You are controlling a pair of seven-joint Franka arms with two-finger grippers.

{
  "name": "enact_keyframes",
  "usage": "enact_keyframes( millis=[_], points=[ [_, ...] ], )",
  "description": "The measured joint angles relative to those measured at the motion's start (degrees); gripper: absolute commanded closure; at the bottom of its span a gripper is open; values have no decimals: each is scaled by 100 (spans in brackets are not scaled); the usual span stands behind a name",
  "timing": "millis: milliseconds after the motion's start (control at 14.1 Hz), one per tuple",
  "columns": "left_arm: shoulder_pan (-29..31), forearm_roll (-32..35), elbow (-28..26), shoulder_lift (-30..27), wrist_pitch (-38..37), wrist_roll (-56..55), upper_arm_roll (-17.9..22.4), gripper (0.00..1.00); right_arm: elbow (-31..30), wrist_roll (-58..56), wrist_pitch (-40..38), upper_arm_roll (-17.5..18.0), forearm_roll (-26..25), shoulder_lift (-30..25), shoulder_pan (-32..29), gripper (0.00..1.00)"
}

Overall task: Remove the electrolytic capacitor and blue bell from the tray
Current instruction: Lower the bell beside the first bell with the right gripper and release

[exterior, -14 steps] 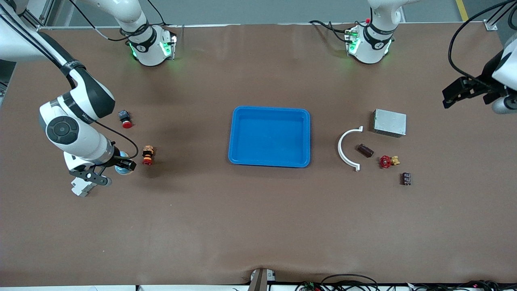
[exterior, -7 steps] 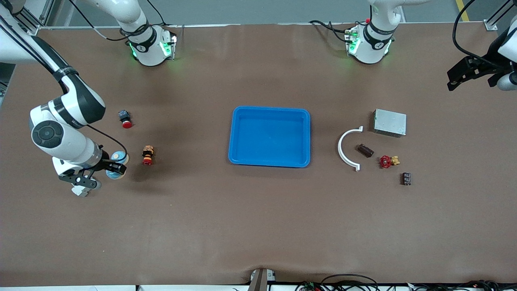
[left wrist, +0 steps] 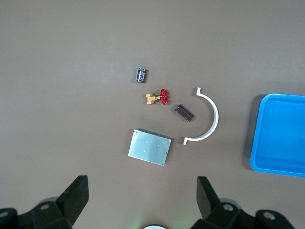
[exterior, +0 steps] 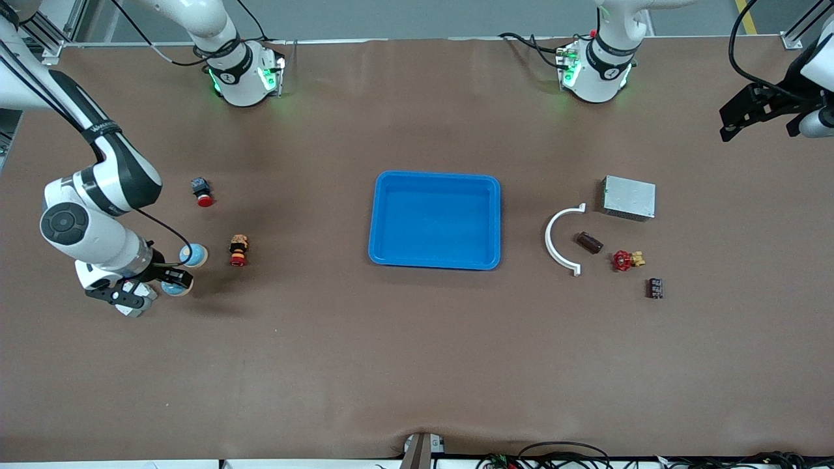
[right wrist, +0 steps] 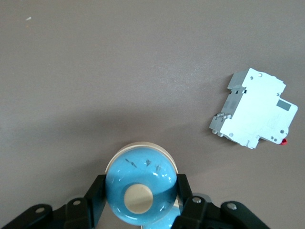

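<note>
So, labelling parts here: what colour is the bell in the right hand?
Light blue with a cream button, the bell shows best in the right wrist view, clamped in the right hand.

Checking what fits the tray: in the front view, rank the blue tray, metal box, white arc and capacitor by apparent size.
1. Blue tray
2. White arc, the longest outline though thin
3. Metal box, close to the arc
4. Capacitor

Right end effector (right wrist: 140, 202) clamped; left end effector (left wrist: 140, 200) spread wide.

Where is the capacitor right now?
The capacitor lies on the table toward the left arm's end, between the white curved bracket and the red-handled valve.
</note>
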Motion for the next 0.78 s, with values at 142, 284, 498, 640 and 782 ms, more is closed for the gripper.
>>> enact_keyframes(
  millis=[142, 284, 498, 640, 782],
  points=[
    [-82, 0, -4, 0, 8, 1, 170, 0, -1, -20, 135, -112, -3, 2, 69, 100],
    [-84, 0, -20, 1, 66, 1, 191, 0, 8, -80, 276, -245, -9, 3, 133, 100],
    [-88, 0, -48, 22, 154, 1, 191, 0, 30, -145, 489, -466, -16, 3, 249, 100],
    [-91, 0, -54, 57, 178, 1, 191, 0, 66, -160, 662, -678, -24, 3, 391, 100],
    [-106, 0, -53, 96, 230, 1, 191, 0, 123, -215, 795, -879, -29, 4, 527, 100]
  ],
)
